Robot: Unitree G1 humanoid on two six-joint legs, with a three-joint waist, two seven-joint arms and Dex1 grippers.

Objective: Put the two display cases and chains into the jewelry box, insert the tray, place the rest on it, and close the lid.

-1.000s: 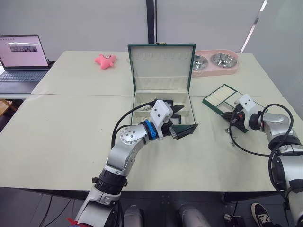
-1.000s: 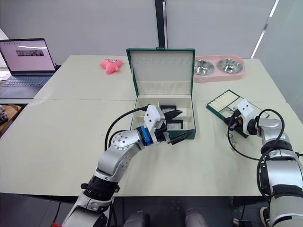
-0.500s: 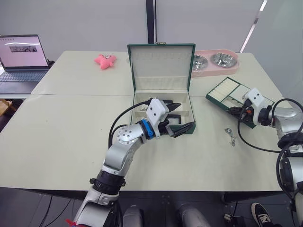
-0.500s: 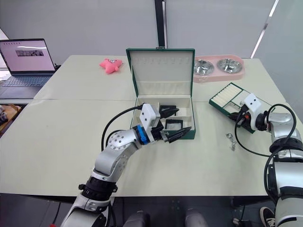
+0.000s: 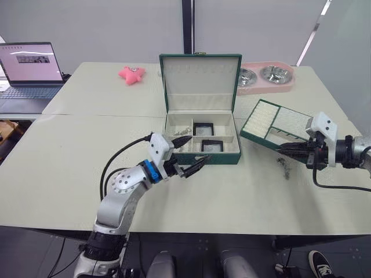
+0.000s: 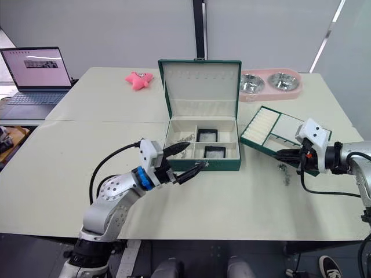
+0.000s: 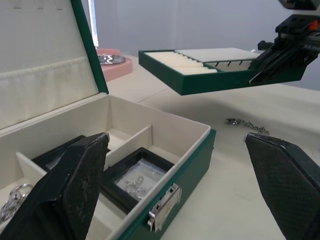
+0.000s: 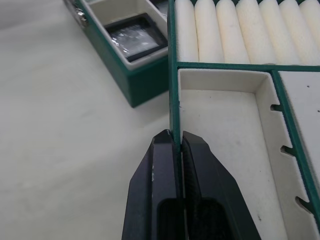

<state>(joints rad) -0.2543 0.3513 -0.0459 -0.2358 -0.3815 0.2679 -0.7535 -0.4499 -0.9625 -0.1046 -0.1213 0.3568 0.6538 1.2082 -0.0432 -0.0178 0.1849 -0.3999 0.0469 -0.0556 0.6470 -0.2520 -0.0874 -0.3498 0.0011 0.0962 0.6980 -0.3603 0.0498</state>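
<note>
The right claw (image 5: 284,150) is pinching the rim of the tray (image 5: 277,123), holding it tilted above the pale surface (image 5: 69,156) at right of centre. The left claw (image 5: 188,155) is hanging spread open before the jewelry box (image 5: 202,138), centre frame. A laptop (image 5: 30,72) is sitting upper left.

You've got a pale surface (image 5: 69,174) split by a seam. Far left beyond its edge, a laptop (image 5: 30,72), open, screen lit. Near the back edge, a pink star-shaped toy (image 5: 130,74). Back right, a pink feeder (image 5: 265,76) with two steel bowls, side by side, both upright.
</note>
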